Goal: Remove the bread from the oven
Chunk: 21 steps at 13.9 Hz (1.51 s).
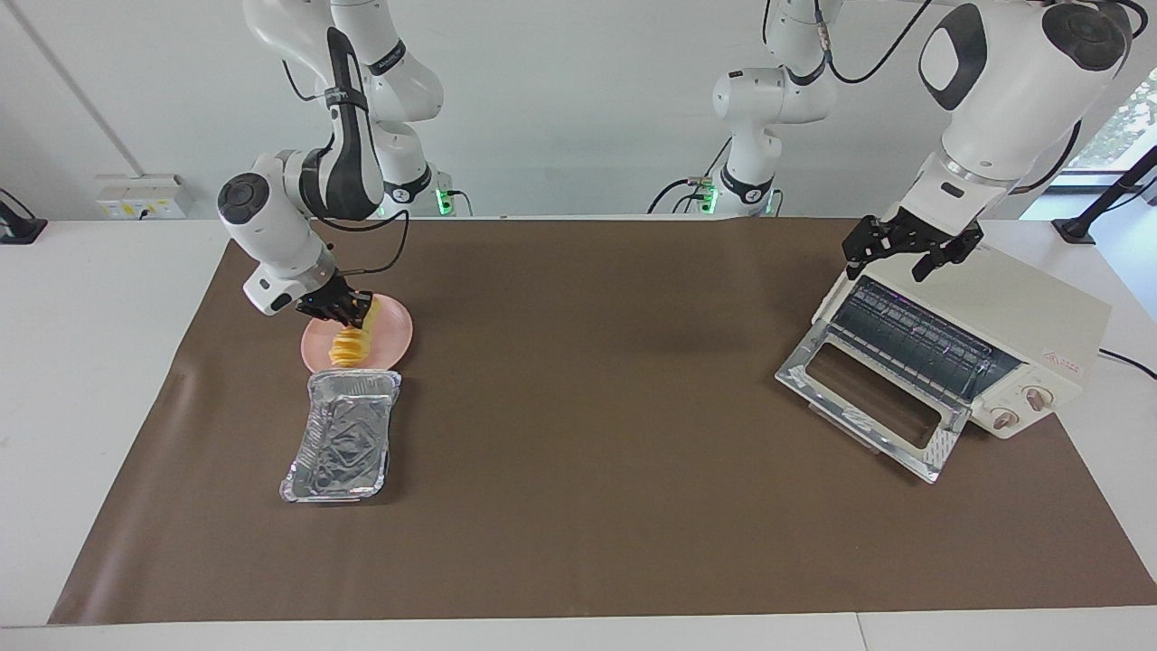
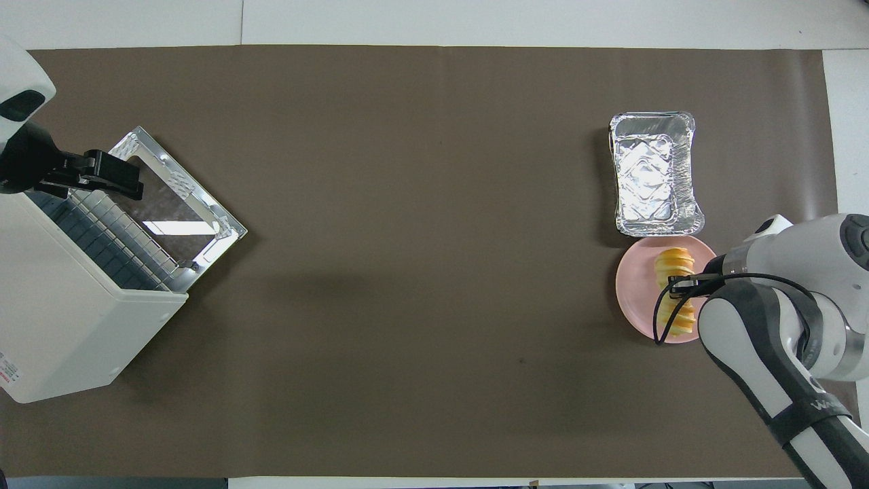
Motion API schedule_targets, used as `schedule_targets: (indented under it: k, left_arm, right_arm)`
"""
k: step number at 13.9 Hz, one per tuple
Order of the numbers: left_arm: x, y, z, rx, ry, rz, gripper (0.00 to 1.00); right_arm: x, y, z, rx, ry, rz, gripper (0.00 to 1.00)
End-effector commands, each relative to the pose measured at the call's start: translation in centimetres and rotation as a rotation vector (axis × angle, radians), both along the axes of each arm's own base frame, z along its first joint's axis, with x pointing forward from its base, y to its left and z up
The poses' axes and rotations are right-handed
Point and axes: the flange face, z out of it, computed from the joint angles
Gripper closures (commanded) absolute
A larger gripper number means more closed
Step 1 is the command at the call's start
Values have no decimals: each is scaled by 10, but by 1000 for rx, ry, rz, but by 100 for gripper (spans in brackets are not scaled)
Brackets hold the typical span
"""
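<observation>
Bread set on pink plate, oven empty.
Right gripper: jaws on loaf, grip unclear; part fully, lift straight. Left gripper waits above oven, jaws apart.

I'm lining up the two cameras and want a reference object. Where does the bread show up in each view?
Facing view: the bread lies on the pink plate, toward the view's left, under the right gripper.
Overhead view: the bread is on the same plate, near the right edge.
Shared landmark: the foil tray, beside the plate and farther from the robots.
</observation>
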Motion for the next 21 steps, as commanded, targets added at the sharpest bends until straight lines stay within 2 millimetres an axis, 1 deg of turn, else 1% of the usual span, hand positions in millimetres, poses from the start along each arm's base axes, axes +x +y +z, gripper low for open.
schedule_targets:
  k: [1, 2, 3, 5, 7, 9, 10, 11, 13, 14, 15, 16, 17, 19, 21]
  left_arm:
    - [-5, 2, 2, -17, 4, -2, 0]
    - [-5, 2, 2, -17, 4, -2, 0]
    - [-5, 2, 2, -17, 4, -2, 0]
    - [-5, 2, 2, -17, 4, -2, 0]
    - [-5, 2, 2, -17, 4, -2, 0]
    - [-5, 2, 2, -17, 4, -2, 0]
    - [-5, 2, 2, -17, 4, -2, 0]
    - [-5, 2, 2, -17, 4, -2, 0]
    - [-5, 2, 2, -17, 4, -2, 0]
    - [-5, 2, 2, -17, 4, -2, 0]
    - [-5, 2, 2, -17, 4, -2, 0]
    - [-5, 2, 2, -17, 4, -2, 0]
    - [-5, 2, 2, -17, 4, -2, 0]
    - [-5, 2, 2, -17, 4, -2, 0]
    - [-5, 2, 2, -17, 4, -2, 0]
  right_arm:
    - [0, 1, -2, -15, -8, 1, 12]
    - [3, 3, 0, -20, -3, -40, 0]
    - [9, 7, 4, -22, -3, -55, 0]
    - [26, 10, 23, -19, 33, -42, 0]
    - [44, 8, 53, -44, 24, -17, 0]
    - [55, 7, 82, -66, -20, 8, 0]
    - [59, 7, 102, -66, -39, 9, 0]
    - [63, 7, 127, -67, -51, 8, 0]
    - [61, 8, 181, -68, -72, 2, 0]
    - [61, 9, 204, -69, -93, 1, 0]
    - [63, 8, 226, -70, -112, 2, 0]
    - [62, 6, 241, -70, -112, 1, 0]
    - [62, 6, 254, -70, -109, 0, 0]
    - [62, 5, 274, -71, -98, -1, 0]
    - [70, -6, 279, -73, -108, -15, 0]
